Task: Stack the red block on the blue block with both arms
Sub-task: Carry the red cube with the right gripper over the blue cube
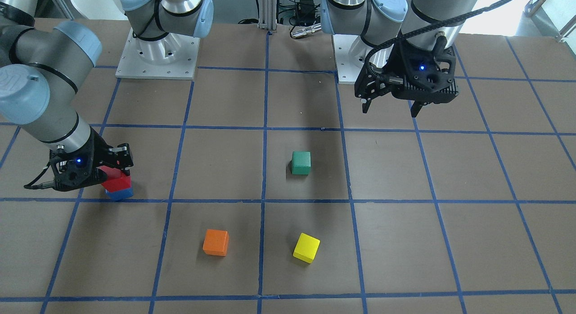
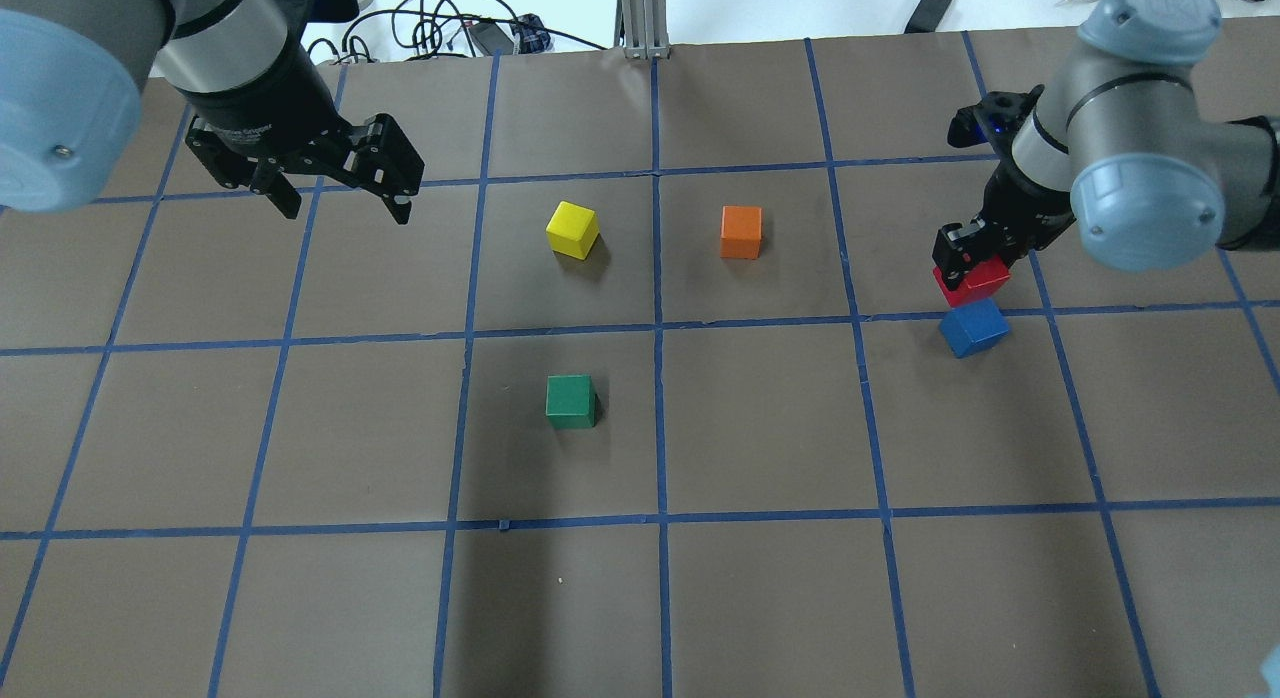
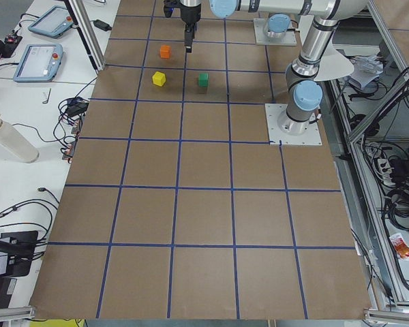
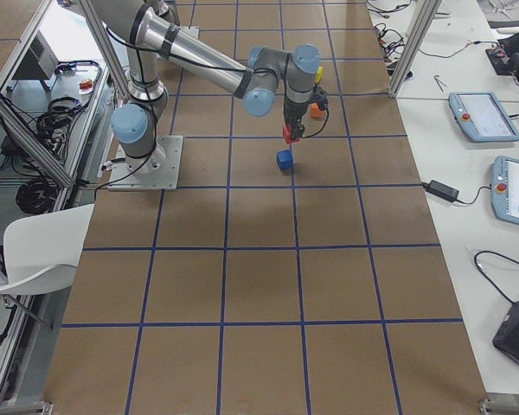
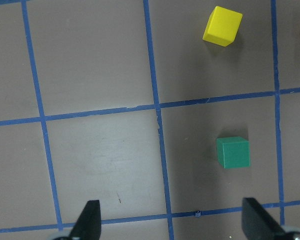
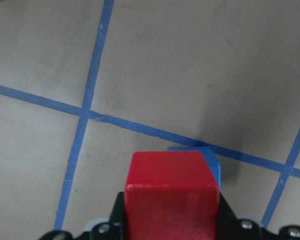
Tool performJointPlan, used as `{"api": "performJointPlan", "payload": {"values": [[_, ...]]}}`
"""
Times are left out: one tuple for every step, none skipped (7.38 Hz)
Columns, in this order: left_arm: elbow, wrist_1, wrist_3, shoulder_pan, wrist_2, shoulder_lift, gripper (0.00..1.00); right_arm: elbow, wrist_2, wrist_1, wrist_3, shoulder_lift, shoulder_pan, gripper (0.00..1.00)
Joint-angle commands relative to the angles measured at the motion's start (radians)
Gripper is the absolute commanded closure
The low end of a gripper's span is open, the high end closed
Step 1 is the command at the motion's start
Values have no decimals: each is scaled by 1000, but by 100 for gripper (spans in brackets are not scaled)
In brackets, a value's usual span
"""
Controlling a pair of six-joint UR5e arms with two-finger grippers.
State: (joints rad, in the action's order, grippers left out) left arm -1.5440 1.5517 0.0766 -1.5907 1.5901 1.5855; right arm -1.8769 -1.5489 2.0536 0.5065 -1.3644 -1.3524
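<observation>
The red block (image 2: 972,283) is pinched between the fingers of the right gripper (image 2: 968,268), whose jaws press on two opposite faces, and it is off the table. Directly below that gripper sits the blue block (image 2: 973,328). In the exterior right view a sliver of table shows between the two cubes, so they look apart, the red just above the blue and not yet resting on it. From the right wrist camera the blue block (image 6: 212,162) peeks out past the red block's (image 6: 170,192) far right corner, and its edges sit at an angle to the red one's. I judge that the coming move turns on a small shift that way, perhaps with a slight turn, before a straight descent and release. The left gripper (image 2: 345,210) hangs well away from this pair with its fingers spread wide and nothing between them. Ahead of it lie the green block (image 5: 233,152) and the yellow block (image 5: 222,26). The orange block (image 2: 741,231) lies between the two grippers, nearer the right one.
</observation>
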Motion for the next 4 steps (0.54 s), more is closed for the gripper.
{"api": "performJointPlan", "payload": {"values": [[-1,1,0,0,-1,1,0,-53,-8,76,41,2,21,100],[-1,1,-1,0,-1,1,0,-56,-35,74,79,5,21,100],[-1,1,0,0,-1,1,0,-56,-37,74,90,7,21,100],[-1,-1,0,0,-1,1,0,-56,-37,76,89,7,21,100]]}}
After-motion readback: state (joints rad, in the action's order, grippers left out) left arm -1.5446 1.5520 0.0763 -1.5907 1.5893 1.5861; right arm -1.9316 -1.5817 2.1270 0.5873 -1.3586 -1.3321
